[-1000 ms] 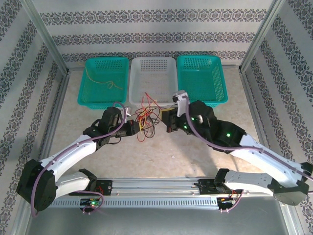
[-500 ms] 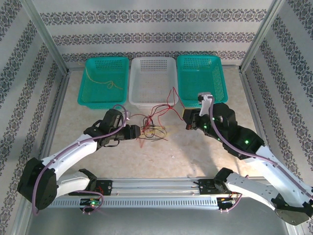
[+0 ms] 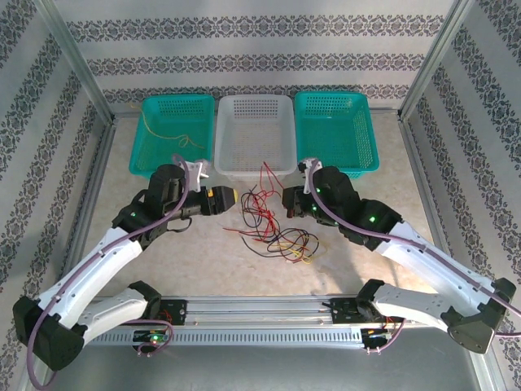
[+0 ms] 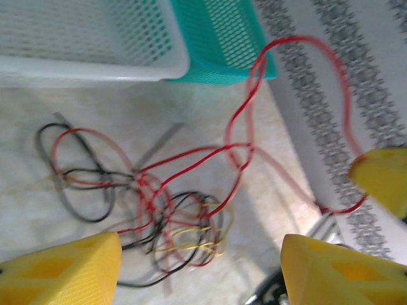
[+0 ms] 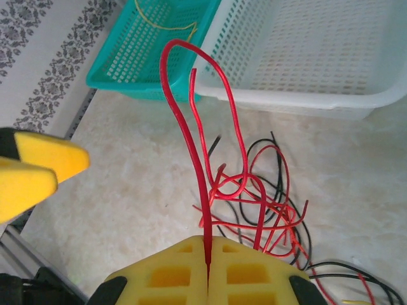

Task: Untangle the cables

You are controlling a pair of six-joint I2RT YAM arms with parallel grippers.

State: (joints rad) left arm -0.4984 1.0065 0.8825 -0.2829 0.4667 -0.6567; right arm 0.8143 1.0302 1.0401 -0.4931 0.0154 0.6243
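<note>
Cables (image 3: 281,239) in red, black and yellow lie in a loose tangle near the middle of the table (image 3: 203,265), between the two arms and slightly nearer than both grippers. The left gripper (image 3: 225,198) hangs just left of the tangle, fingers spread and empty. The right gripper (image 5: 208,244) is clenched on a red cable (image 5: 191,127) that loops up from the pile. At the far edge, a teal basket (image 3: 179,98) on the left holds a yellow cable (image 3: 181,140), well apart from the rest.

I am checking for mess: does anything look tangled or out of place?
Yes. The cables lie in a knotted heap on the table before the white basket; the right gripper pinches one red cable.
</note>
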